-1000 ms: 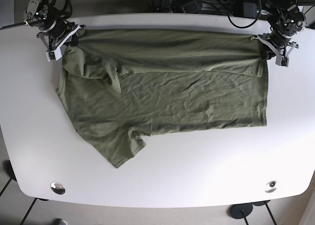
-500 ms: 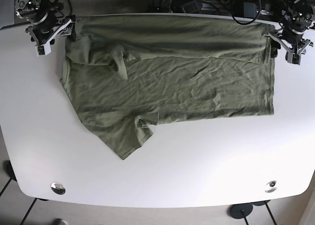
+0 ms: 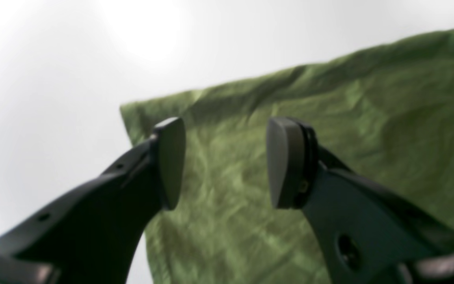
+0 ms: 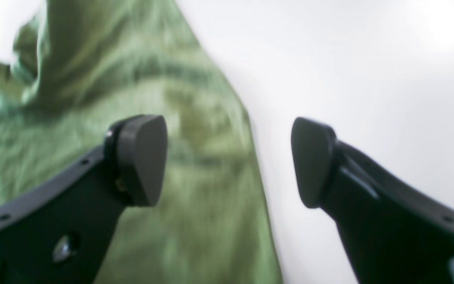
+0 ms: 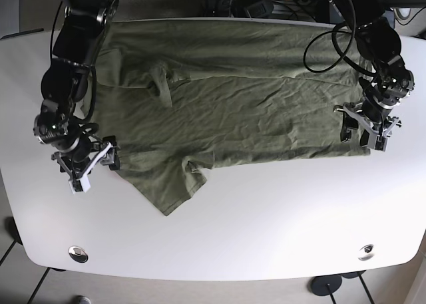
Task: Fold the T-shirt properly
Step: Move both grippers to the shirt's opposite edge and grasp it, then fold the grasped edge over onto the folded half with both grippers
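Note:
An olive green T-shirt lies spread on the white table, with one sleeve folded over near the top left and the other sleeve pointing to the front. My left gripper is open just above the shirt's front right corner. In the left wrist view the gripper has the shirt's corner under its spread fingers. My right gripper is open at the shirt's left edge. In the right wrist view the gripper straddles that edge of the shirt, with nothing gripped.
Cables and black electronics crowd the table's far edge. Two round metal inserts sit near the front corners. Bare white table lies in front of the shirt and on both sides.
Both grippers have let go of the shirt's far corners and moved toward the front, to the shirt's left and right edges. The shirt's far edge now lies at the table's back edge.

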Controlling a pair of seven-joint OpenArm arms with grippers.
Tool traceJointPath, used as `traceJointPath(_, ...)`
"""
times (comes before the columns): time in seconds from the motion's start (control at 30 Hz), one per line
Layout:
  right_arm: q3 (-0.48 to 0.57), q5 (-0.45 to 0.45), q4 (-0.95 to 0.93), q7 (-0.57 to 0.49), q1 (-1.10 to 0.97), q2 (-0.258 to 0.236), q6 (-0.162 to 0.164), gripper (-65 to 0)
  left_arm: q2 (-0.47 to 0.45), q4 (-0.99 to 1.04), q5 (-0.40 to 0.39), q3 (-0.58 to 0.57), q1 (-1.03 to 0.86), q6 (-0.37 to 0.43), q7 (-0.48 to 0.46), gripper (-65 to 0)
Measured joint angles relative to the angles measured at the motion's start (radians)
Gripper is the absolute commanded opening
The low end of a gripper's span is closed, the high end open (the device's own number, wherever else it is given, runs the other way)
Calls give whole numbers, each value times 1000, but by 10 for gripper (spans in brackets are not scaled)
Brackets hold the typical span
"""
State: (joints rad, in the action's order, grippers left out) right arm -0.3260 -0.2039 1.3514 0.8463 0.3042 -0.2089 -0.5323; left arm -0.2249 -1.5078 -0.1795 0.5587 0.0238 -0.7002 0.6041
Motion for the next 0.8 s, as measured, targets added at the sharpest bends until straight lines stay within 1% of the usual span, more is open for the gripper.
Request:
traceJointPath(0.1,53,10,-215,-116,99,-27,-3,-182,-1,8,2,-7,35,0,0,-343)
traceJointPath(0.13,68,21,-312,-185,132,-38,-2,-182,-2,8,3,-12,42,3,0,-343)
traceJointPath(0.17,82,21,-371,-222,147,-48,1,-182,-2,8,2,-16,43,3,0,-343)
traceJointPath(0.2,110,18,-457,-274,161,-68,0,-182,0,8,3,-23,43,3,1,-343)
traceJointPath(0.27,139,18,-546,-336,165,-84,4,-184,0,8,3,-26,46,3,1,-343)
traceJointPath(0.3,143,13,-554,-368,160,-84,4,-184,0,8,3,-24,50,3,0,-342)
traceJointPath(0.33,145,16,-555,-369,156,-84,3,-184,-1,9,3,-24,52,3,0,-340)
traceJointPath(0.37,145,16,-548,-370,145,-81,4,-184,-2,20,21,-24,58,3,-3,-339)
traceJointPath(0.43,144,2,-513,-402,106,-66,4,-200,-1,64,118,-23,92,3,-2,-337)
traceJointPath(0.47,143,-1,-505,-405,99,-56,4,-238,-1,100,147,-21,116,3,0,-337)
traceJointPath(0.5,144,-2,-501,-405,96,-48,4,-328,0,160,188,-20,159,3,1,-337)
traceJointPath(0.6,145,-3,-502,-402,93,-32,2,-517,-1,250,242,10,235,2,-3,-328)
traceJointPath(0.63,145,-6,-504,-397,93,-32,0,-588,-16,294,251,22,263,44,-4,-271)
traceJointPath(0.67,143,-6,-504,-397,93,-33,0,-623,-32,326,251,26,279,78,-3,-228)
traceJointPath(0.7,143,-5,-504,-397,92,-34,0,-629,-54,371,251,26,299,126,-3,-181)
traceJointPath(0.77,143,-6,-504,-397,91,-31,0,-628,-76,414,251,27,312,196,-8,-154)
traceJointPath(0.8,143,-6,-504,-397,91,-32,0,-628,-84,434,251,28,312,195,-8,-154)
